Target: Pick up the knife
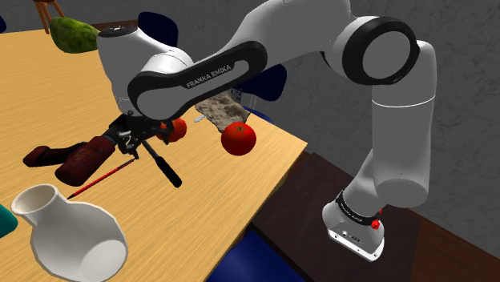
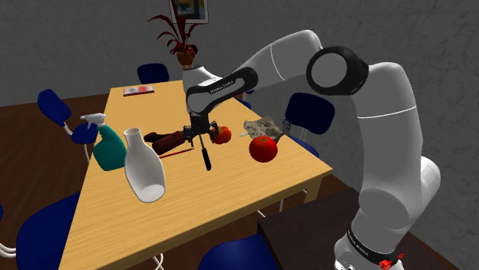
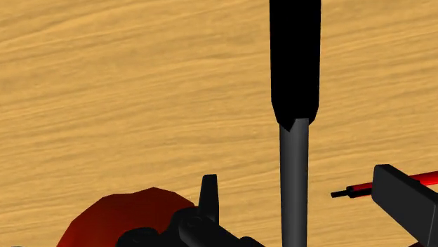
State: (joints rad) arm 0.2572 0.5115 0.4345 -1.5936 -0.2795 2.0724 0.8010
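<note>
Near side: dark box stand [image 2: 307, 226] on a dark wood floor [image 2: 27, 165]. A blue chair [image 2: 238, 255] is tucked at the near edge of the table.

Light wood-grain table [image 2: 230, 192]. A white vase [image 2: 144, 172] is nearest, with a teal spray bottle [image 2: 107, 147] just behind it, toward the second exterior view's left.

Mid-table: the knife [image 2: 205, 156] appears to lie on the wood, black handle toward the near edge, grey blade running in under the gripper [image 2: 201, 136]. Fingers stand apart, one on each side of the blade, neither touching it.

Just beside the gripper are a dark red block [image 2: 170, 140], a thin red rod [image 2: 178, 153] and a small red fruit [image 2: 222, 135]. A larger red fruit [image 2: 263, 149] sits near the right edge.

Far end: a flat book [image 2: 138, 90], a potted plant [image 2: 183, 38], a grey wall [image 2: 69, 38].
</note>
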